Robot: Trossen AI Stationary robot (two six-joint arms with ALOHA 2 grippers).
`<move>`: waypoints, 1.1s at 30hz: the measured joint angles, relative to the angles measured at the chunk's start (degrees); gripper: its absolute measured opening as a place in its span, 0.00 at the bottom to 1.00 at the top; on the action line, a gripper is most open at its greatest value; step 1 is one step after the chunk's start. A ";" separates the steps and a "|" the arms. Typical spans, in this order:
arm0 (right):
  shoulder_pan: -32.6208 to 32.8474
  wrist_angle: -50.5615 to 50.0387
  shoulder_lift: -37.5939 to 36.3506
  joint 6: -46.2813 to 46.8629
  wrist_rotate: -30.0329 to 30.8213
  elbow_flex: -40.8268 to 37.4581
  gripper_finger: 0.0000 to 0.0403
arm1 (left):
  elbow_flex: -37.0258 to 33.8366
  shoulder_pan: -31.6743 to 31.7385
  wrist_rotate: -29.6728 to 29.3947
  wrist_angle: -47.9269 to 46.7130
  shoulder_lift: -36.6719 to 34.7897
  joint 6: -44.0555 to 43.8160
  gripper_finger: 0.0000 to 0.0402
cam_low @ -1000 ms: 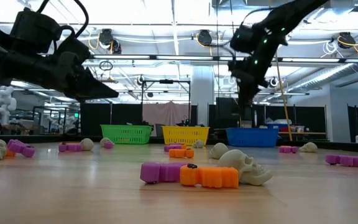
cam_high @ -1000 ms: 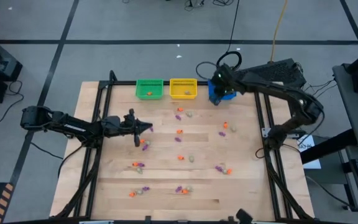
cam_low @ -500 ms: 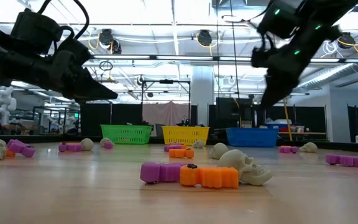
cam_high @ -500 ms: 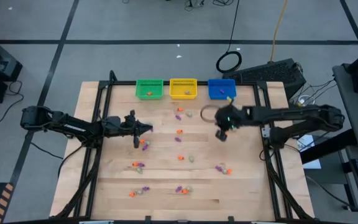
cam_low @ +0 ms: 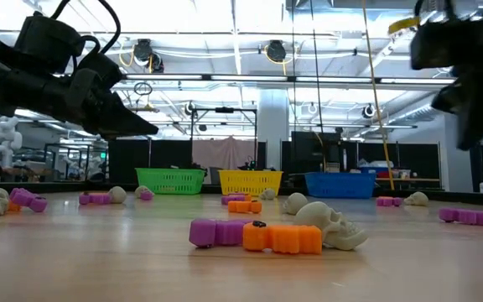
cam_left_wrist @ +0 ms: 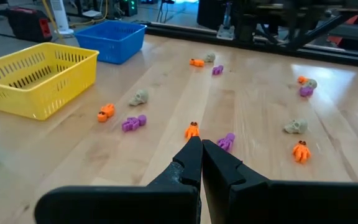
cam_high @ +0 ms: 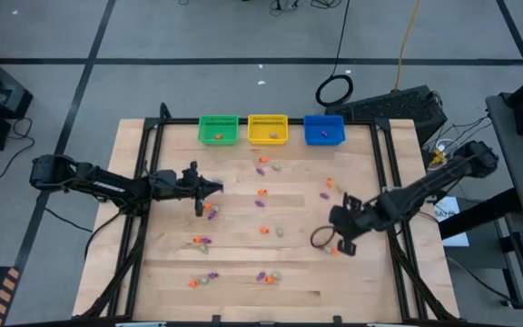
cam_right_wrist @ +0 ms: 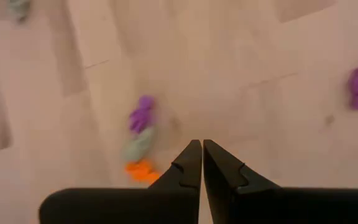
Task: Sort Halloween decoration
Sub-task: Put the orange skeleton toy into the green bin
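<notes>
Over the last second the right gripper [cam_high: 341,238] had been swung from above the blue basket [cam_high: 324,130] down to the table's near right part, its jaws closed and empty, above an orange, purple and beige cluster [cam_right_wrist: 139,140]. A drop-off was judged finished and a new pick begun. The left gripper [cam_high: 214,188], jaws closed on nothing, had been kept motionless left of centre, while the Halloween decoration [cam_high: 262,205] was mostly scattered unsorted across the table.

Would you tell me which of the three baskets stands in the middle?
The yellow basket stands in the middle, with the green basket and blue basket on either side.

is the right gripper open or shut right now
Shut. In the right wrist view the right gripper shows its two dark fingertips pressed together with nothing between them, above the wooden table.
</notes>
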 joint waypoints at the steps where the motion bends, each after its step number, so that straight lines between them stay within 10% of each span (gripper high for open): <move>1: 1.19 -0.01 0.09 1.11 -0.75 0.00 0.04 | 0.00 0.00 0.00 -0.41 0.00 0.00 0.03; 15: 6.31 5.86 10.30 -1.41 -2.60 0.03 0.37 | -0.02 0.02 -0.05 -2.32 0.00 0.39 0.03; 33: 6.14 8.46 19.75 -5.80 -6.78 0.31 0.32 | -0.02 0.02 -0.16 -3.86 0.00 0.39 0.03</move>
